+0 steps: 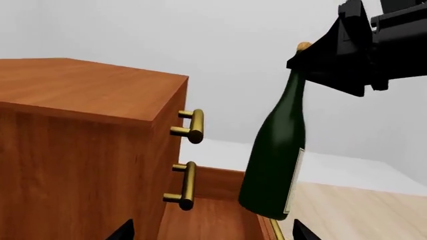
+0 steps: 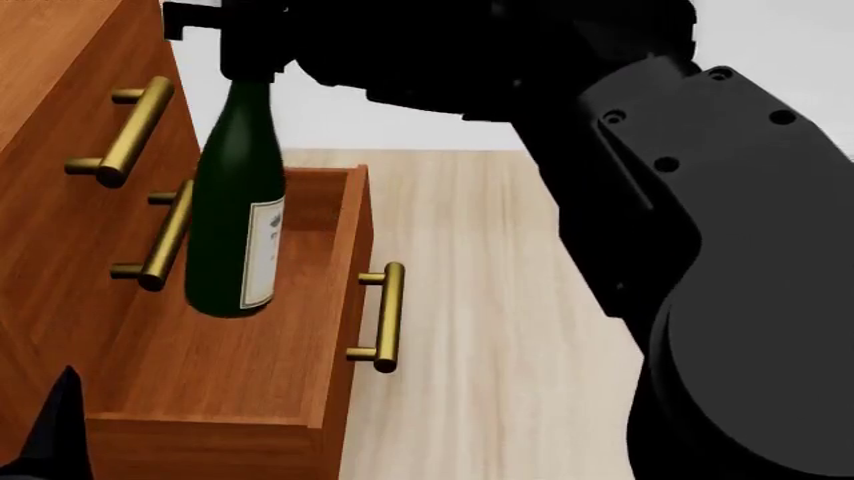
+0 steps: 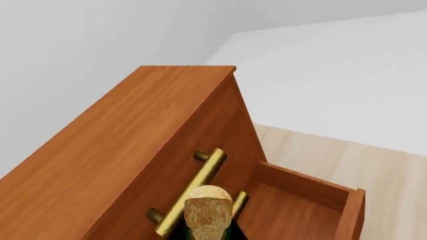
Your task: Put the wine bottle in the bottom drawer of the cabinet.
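Note:
The wine bottle (image 2: 236,220), dark green with a white label and a cork top (image 3: 208,207), hangs a little tilted over the pulled-out bottom drawer (image 2: 214,385) of the reddish-brown cabinet (image 1: 80,150). My right gripper (image 2: 247,55) is shut on the bottle's neck just below the cork, seen also in the left wrist view as the right gripper (image 1: 323,62). The bottle's base hangs in the air above the open drawer, not yet between its walls. My left gripper (image 1: 213,235) is open and holds nothing, low beside the cabinet's side.
Brass bar handles (image 2: 127,130) stick out from the upper drawers close to the bottle. The open drawer's own handle (image 2: 384,315) faces the pale wood floor (image 2: 494,300). My bulky right arm (image 2: 721,250) fills the head view's right side.

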